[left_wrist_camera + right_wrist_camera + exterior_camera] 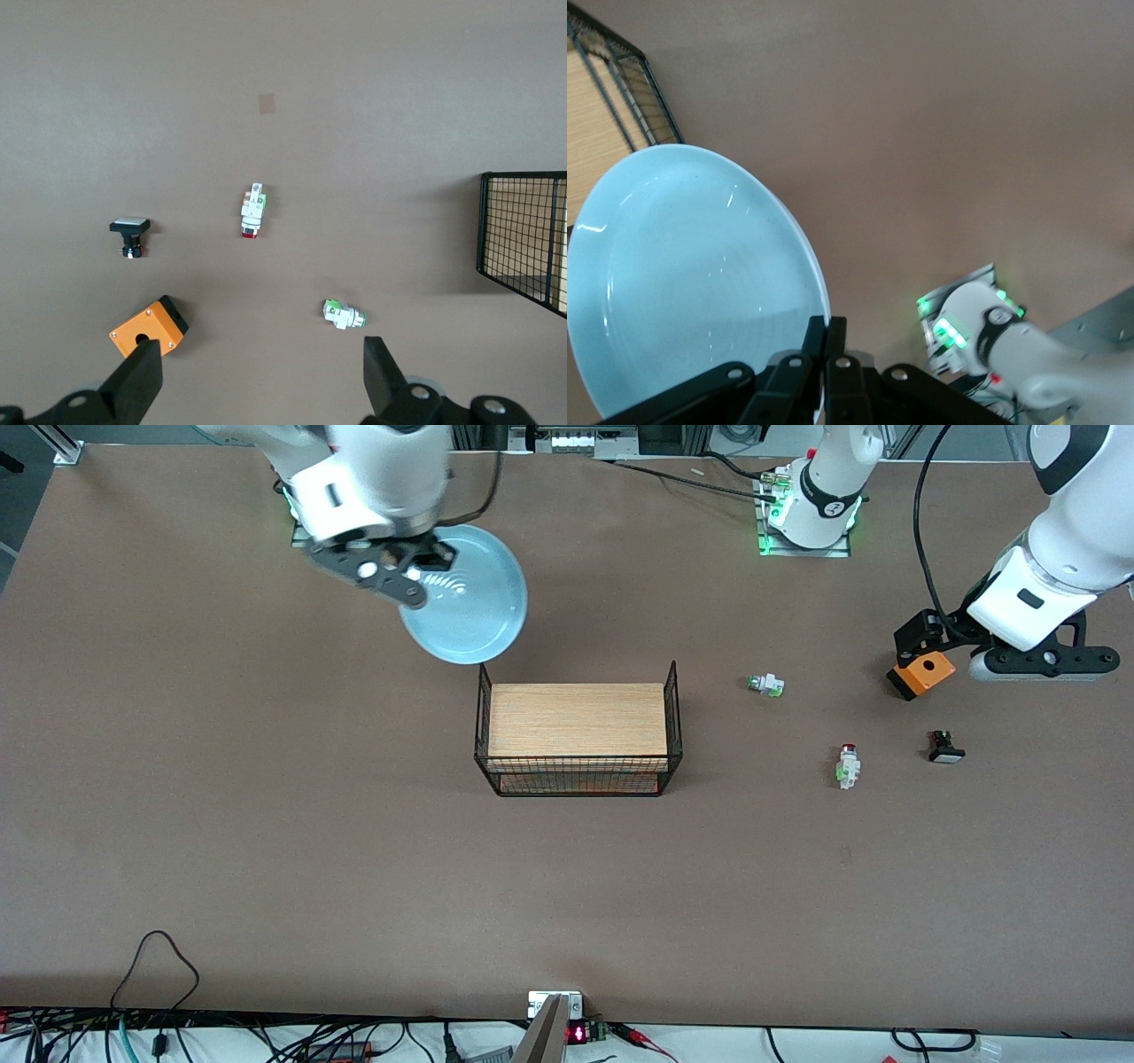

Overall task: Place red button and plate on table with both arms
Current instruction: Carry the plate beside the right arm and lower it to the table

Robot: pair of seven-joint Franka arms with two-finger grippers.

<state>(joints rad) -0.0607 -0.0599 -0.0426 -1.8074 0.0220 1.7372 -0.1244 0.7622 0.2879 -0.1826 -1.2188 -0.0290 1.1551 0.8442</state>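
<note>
The light blue plate hangs tilted above the table, over the stretch between the right arm's base and the wire rack. My right gripper is shut on its rim. The red button, whitish with a dark-red cap, lies on the table toward the left arm's end. My left gripper hovers open and empty over the table beside an orange box, well apart from the red button.
A wood-topped black wire rack stands mid-table. Near the left gripper lie an orange box, a whitish unit with no red cap and a black button with a white cap.
</note>
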